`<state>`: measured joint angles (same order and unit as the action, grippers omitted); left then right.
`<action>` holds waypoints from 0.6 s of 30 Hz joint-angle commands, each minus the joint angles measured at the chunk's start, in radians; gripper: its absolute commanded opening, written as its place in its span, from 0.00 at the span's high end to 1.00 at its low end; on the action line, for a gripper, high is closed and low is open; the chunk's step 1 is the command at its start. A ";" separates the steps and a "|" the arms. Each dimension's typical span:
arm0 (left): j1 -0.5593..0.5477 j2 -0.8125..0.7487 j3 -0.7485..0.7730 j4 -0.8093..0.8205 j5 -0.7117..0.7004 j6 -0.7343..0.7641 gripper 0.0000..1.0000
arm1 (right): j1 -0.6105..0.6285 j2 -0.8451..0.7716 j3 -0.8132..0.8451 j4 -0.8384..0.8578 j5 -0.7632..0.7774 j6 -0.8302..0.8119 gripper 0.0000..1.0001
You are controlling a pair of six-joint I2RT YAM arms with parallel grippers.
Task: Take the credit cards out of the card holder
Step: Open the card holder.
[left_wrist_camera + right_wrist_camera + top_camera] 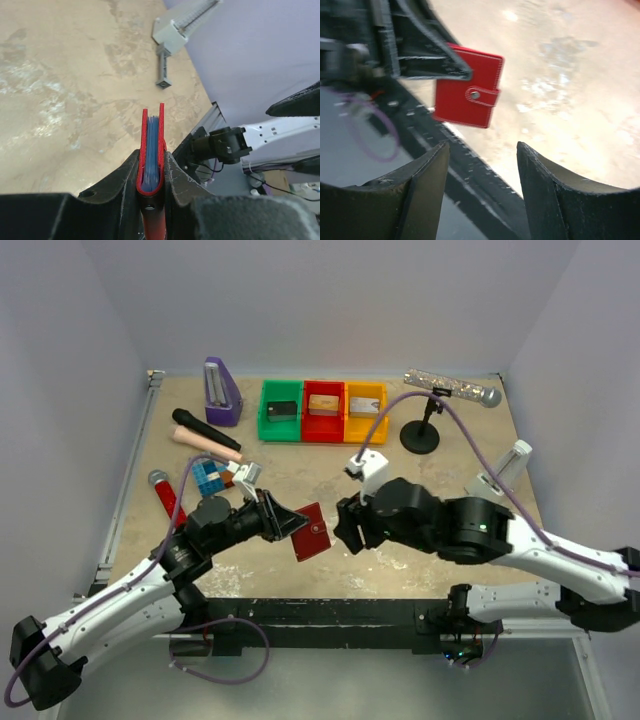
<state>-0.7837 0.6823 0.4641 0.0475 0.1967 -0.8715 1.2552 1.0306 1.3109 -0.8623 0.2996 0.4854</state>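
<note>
Red covers sit pinched between the fingers of my left end effector [151, 167], which is clamped on the card holder [152, 140] at its folded spine. I judge that grip is deliberate: it leaves the opening edge and the small snap tab [482, 95] free and turned toward my other arm. The holder hangs in the air, off the worktop [300, 465], between my two wrists and close to the near rail [330, 605].

My right end effector [482, 150] has its jaws spread with nothing between them. It faces the tab side, near the holder but not touching it.

None of the credit cards can be seen. Only blue lining shows between the covers from my left wrist, so I take it they are inside. The tab looks fastened, so I think it must be popped before anything slides out.

For room, bare worktop stretches ahead toward the coloured trays [322, 412]. Behind and below the holder is the rail, and a card let go there could drop off the front. I would do the pulling over the worktop, away from that edge.
</note>
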 commanded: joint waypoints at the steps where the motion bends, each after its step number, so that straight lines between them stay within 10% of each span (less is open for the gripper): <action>1: -0.032 0.000 0.120 -0.190 -0.164 0.017 1.00 | 0.084 0.149 0.085 -0.118 0.373 0.008 0.40; 18: -0.061 0.048 0.317 -0.405 -0.290 -0.129 1.00 | 0.151 0.344 0.206 -0.044 0.438 0.076 0.39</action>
<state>-0.8379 0.7208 0.7227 -0.3573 -0.0868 -0.9707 1.3956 1.3464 1.4635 -0.9451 0.7189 0.5385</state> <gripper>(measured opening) 0.246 0.602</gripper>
